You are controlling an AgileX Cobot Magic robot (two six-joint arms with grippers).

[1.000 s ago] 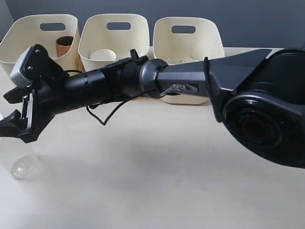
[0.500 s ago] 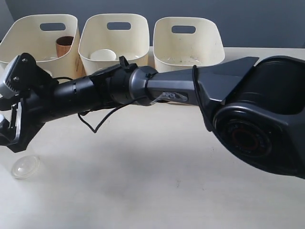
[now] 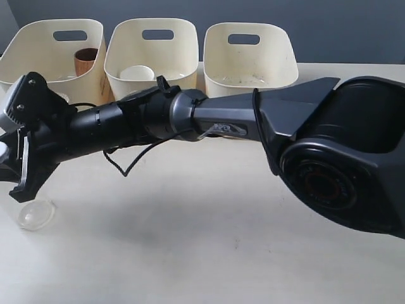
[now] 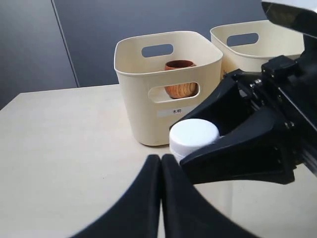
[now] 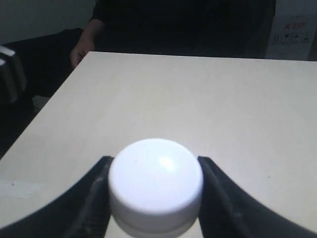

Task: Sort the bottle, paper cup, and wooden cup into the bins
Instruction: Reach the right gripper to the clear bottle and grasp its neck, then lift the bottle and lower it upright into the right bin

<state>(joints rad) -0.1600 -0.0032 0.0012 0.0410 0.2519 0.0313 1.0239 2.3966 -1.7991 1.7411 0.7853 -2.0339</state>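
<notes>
The clear bottle [image 3: 30,212] with a white cap [image 5: 155,173] stands at the table's far left. My right gripper [image 3: 7,159] has reached across and is shut on that cap, one finger pressed to each side. The cap [image 4: 193,136] also shows in the left wrist view between those black fingers [image 4: 237,158]. My left gripper [image 4: 161,163] is shut on nothing, just beside the bottle. The wooden cup [image 3: 85,61] sits in the left bin [image 3: 25,50]. In the middle bin [image 3: 126,35] is the paper cup [image 3: 137,73]. The right bin [image 3: 278,57] holds no cup.
My right arm [image 3: 240,120] stretches across the table in front of the bins, its big base joint [image 3: 342,164] at the right. In the right wrist view a person's hand [image 5: 81,44] rests past the table's far edge.
My right gripper swung further left and down over the bottle, and its fingers came in against the cap. The bottle's base has shifted slightly.
</notes>
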